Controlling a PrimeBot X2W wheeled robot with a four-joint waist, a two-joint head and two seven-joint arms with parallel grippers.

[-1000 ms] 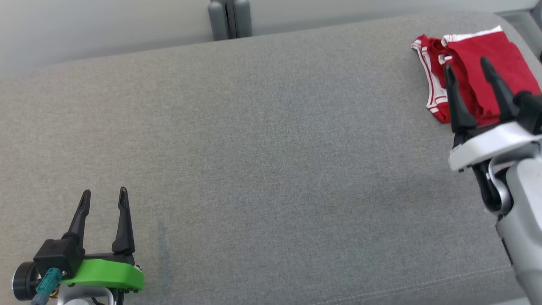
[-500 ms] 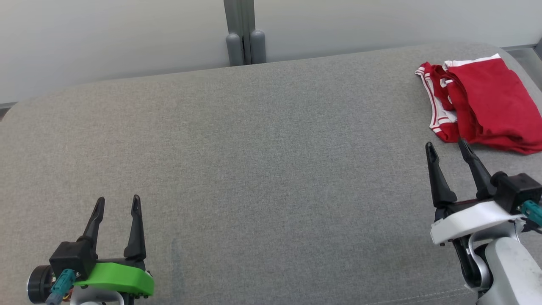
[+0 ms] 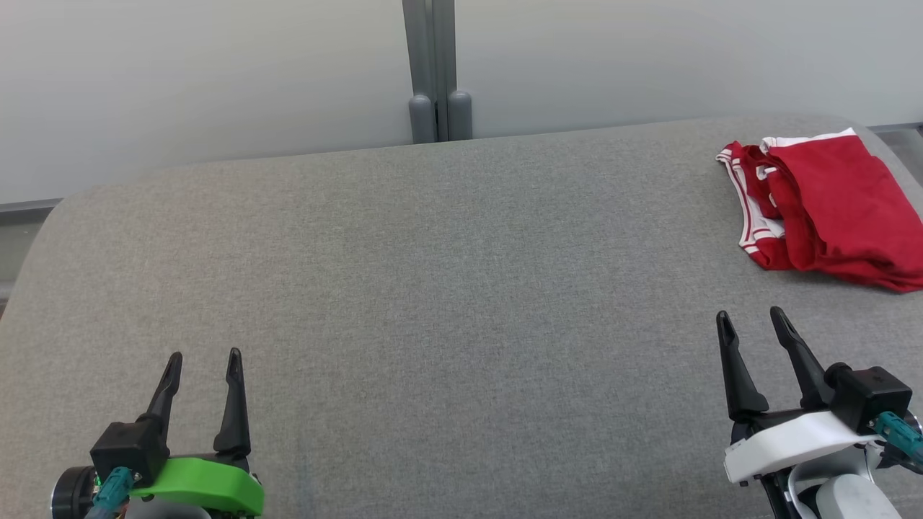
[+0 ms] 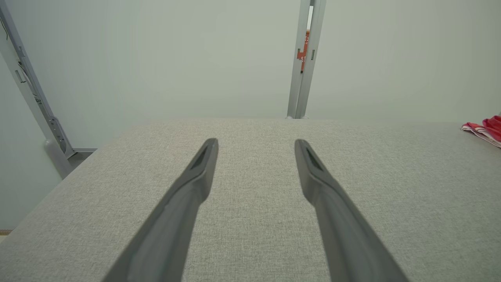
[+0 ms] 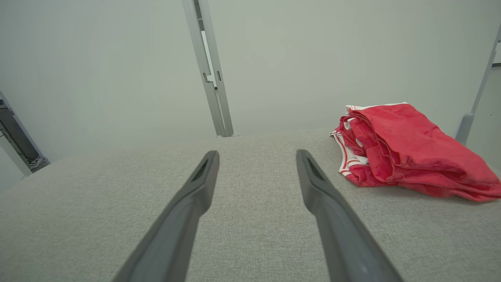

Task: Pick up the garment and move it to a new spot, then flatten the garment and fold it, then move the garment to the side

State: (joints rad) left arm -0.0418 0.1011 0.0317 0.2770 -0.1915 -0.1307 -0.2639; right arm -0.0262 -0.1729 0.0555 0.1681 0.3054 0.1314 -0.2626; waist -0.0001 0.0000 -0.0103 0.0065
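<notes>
The garment (image 3: 829, 202) is red with white striped trim, folded into a compact stack at the far right of the grey padded surface (image 3: 447, 288). It also shows in the right wrist view as the garment (image 5: 407, 149), ahead and to the right of that gripper's fingers, and as a small red edge of garment (image 4: 485, 129) at the right border of the left wrist view. My right gripper (image 3: 750, 324) is open at the lower right, nearer to me than the garment and apart from it. At the lower left my left gripper (image 3: 204, 360) is open too, holding nothing.
A pale wall panel (image 3: 216, 72) with a grey vertical post (image 3: 433, 72) runs behind the surface. The rounded left end of the surface (image 3: 36, 238) drops off toward the floor. The garment lies close to the surface's right edge.
My right gripper drew back from over the garment toward me to the lower right, leaving the garment lying free. The head camera tilted up, so the whole scene shifted down.
</notes>
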